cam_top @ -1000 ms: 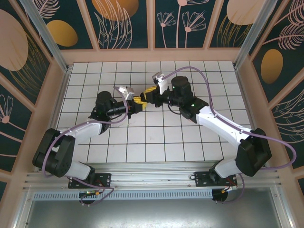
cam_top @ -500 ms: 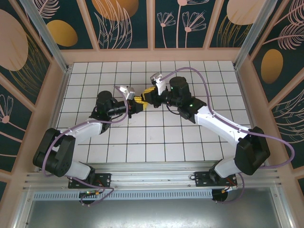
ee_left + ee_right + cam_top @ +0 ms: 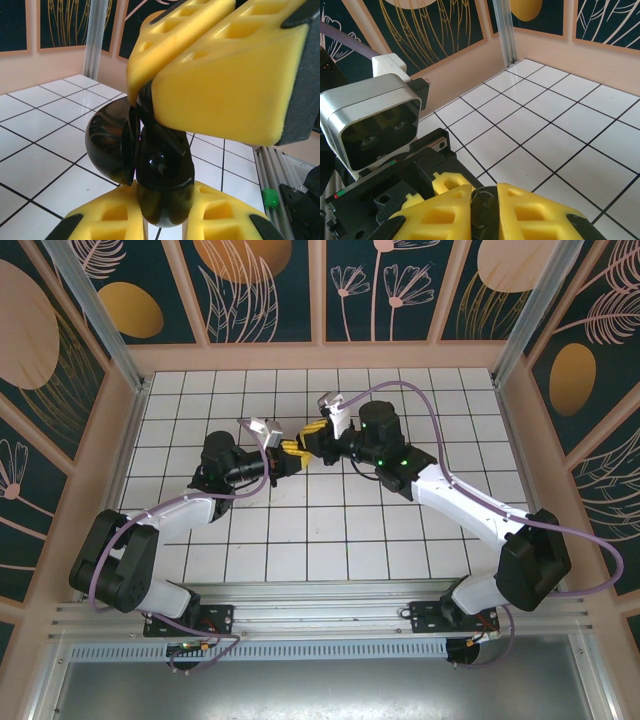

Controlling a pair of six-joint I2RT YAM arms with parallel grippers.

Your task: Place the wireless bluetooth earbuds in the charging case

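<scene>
Tiled table (image 3: 400, 540); L jaws clamp black case (image 3: 161, 167), R jaws hold black earbud; contents hidden.

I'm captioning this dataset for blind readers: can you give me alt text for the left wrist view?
A glossy black rounded case, apparently hinged open, is clamped between the left gripper's yellow fingers at the bottom, while the right gripper's yellow fingers hold a black earbud at its opening. A white tiled tabletop lies behind.
</scene>
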